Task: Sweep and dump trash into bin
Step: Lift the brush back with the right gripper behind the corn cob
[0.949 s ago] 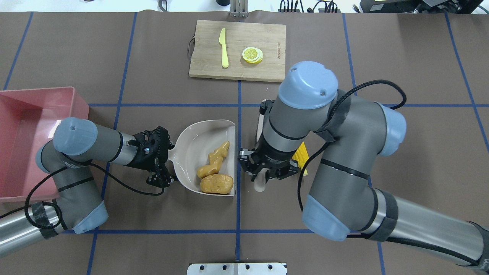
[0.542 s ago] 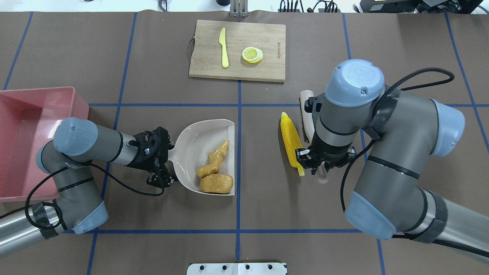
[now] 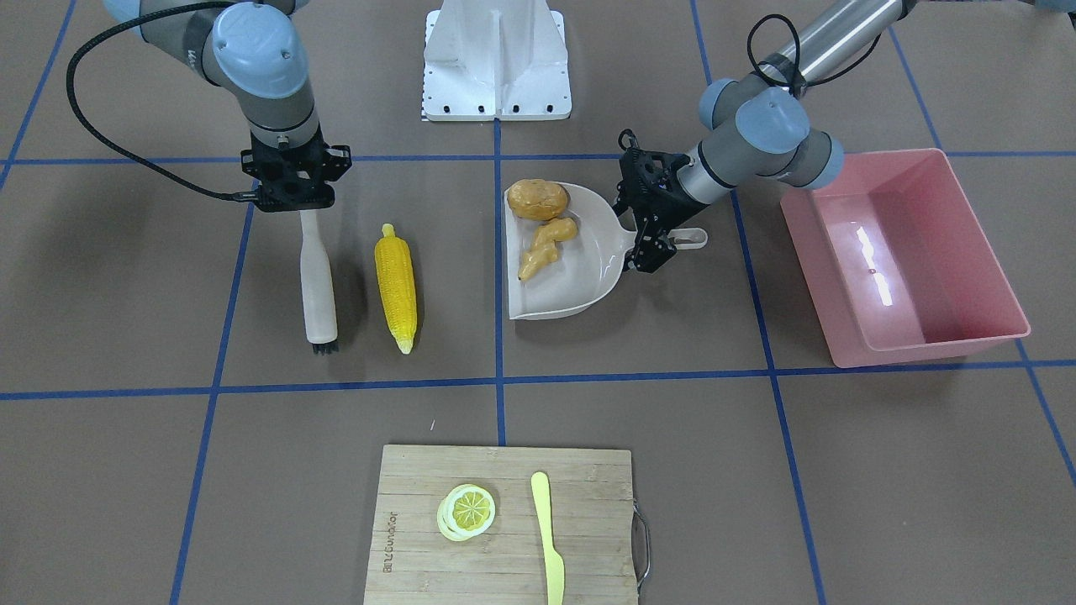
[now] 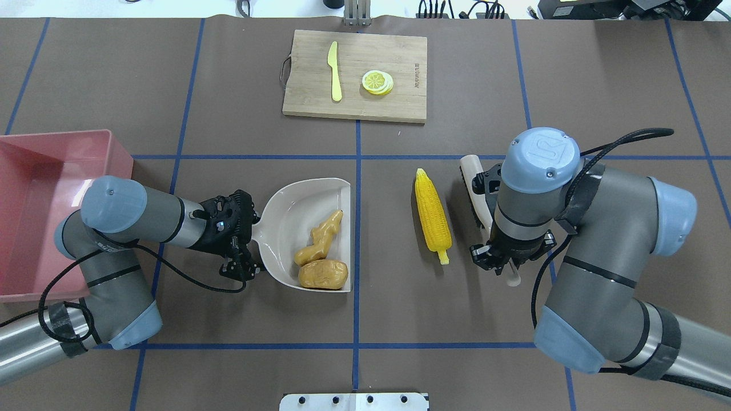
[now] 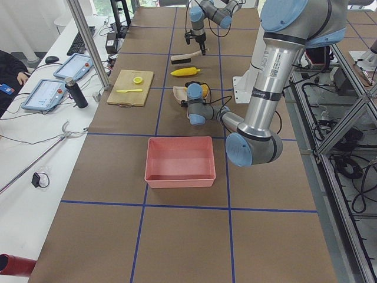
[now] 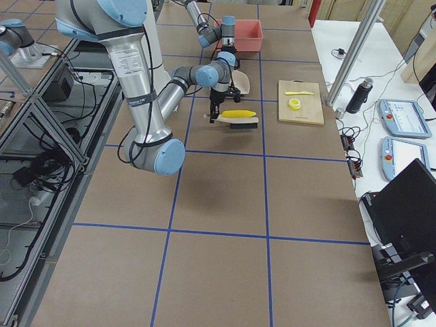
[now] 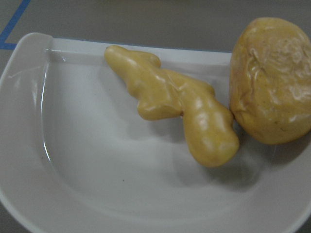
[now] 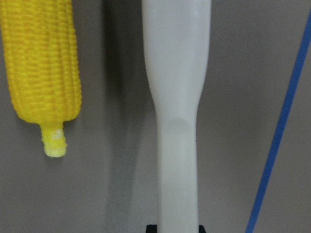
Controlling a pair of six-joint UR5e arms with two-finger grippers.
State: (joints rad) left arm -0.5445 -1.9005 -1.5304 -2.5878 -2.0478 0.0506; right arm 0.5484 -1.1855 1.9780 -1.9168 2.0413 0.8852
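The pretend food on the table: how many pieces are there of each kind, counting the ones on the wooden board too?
Corn cob: 1
Potato: 1
Ginger root: 1
Lemon slices, in a small stack: cannot count them apart, taken as 1
Total: 4

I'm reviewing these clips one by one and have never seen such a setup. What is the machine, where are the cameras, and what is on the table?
Two robot arms work at a brown table. Views come from above, opposite, both table ends, and one camera on each wrist. The left claw holds a beige dustpan containing a ginger root and a potato. The right claw holds a brush beside a corn cob lying on the table. A pink bin stands empty on the robot's left. Farther away, a cutting board carries a yellow knife and lemon slices.
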